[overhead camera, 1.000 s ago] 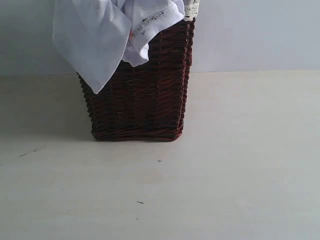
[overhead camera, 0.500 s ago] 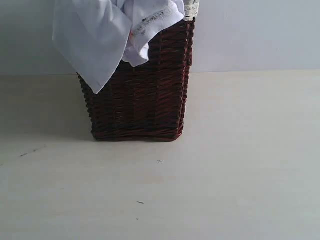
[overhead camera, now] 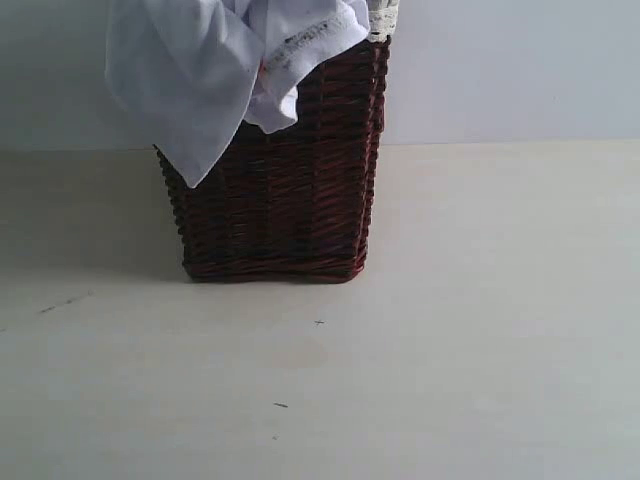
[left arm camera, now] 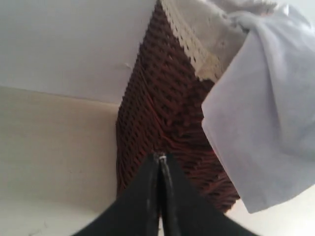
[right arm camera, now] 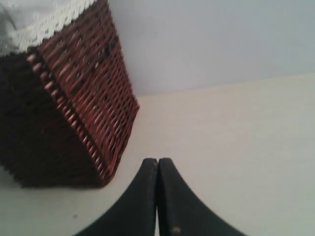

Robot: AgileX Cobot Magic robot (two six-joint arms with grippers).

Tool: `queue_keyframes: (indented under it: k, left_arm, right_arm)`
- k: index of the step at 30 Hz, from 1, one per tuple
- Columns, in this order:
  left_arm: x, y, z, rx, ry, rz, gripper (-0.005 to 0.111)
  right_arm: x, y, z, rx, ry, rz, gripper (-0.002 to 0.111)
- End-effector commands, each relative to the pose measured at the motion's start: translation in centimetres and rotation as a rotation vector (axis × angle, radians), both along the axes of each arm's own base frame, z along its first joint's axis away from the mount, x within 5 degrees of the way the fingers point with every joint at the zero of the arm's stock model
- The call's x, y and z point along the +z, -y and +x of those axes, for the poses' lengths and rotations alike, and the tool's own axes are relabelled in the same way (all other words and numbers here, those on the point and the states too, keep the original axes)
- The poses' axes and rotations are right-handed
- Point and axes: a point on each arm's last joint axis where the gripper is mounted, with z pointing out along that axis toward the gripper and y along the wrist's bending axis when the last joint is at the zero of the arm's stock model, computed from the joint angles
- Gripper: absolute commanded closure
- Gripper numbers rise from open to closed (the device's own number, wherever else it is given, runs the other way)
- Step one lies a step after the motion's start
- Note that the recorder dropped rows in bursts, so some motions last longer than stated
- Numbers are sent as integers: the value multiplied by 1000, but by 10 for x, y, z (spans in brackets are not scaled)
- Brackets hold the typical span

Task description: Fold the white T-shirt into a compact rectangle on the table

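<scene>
T-shirt [overhead camera: 190, 80] sits bunched in the mouth of the basket [overhead camera: 280, 200], not on the desk [overhead camera: 480, 350]. In the exterior view a broad white flap spills over the basket's front rim and hangs down to a point over the dark wicker at the left corner. A smaller fold with a stitched hem lies just beside it, toward the right. A sliver of lace liner [overhead camera: 383, 18] shows at the rim's right corner. The basket stands upright on the desk, close to the pale wall [overhead camera: 500, 70]. A few tiny dark specks [overhead camera: 280, 405] dot the cream surface in front of it.

The left fingers [left arm camera: 147, 196] are pressed together, tip against tip, with nothing between them. In the left wrist view their tips appear in front of the basket's wicker side. Whether they touch the wicker cannot be told from this angle. The hanging flap is near them in that view but apart from them, and the lace edge runs along the rim above it.

The right fingers [right arm camera: 142, 196] are likewise closed flat on each other and hold nothing. They appear over bare desk. The basket's corner stands near them and clear of them.
</scene>
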Motion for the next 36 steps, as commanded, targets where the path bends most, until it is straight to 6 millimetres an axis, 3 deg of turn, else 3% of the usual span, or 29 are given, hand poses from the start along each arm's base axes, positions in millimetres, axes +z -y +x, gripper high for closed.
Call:
queue_keyframes:
  k: [1,6,8,14,17,22,30,33,36]
  left_arm:
    - [-14,30,22,-102,-110,43,107]
    - [-23,67,33,-219,-136,61,103]
    - [-21,79,36,-250,-132,49,94]
    - [-20,97,44,-278,-150,30,43]
    - [-23,98,45,-267,-177,15,37]
    - [-30,99,47,-252,-236,11,37]
    - [-42,121,77,-199,-134,-264,41]
    - [-31,120,77,-194,-83,-371,102]
    - [4,110,62,-236,63,-422,107]
  right_arm:
    - [-6,-9,35,201,-170,23,108]
    - [-25,-21,63,435,-275,81,108]
    - [-32,-25,69,501,-294,108,108]
    - [-40,-28,73,552,-341,156,108]
    - [-38,-29,72,572,-314,144,108]
    - [-36,-32,71,611,-300,140,108]
    - [-36,-33,70,627,-300,150,108]
    - [-36,-33,70,629,-301,151,108]
    - [-36,-33,70,629,-301,151,108]
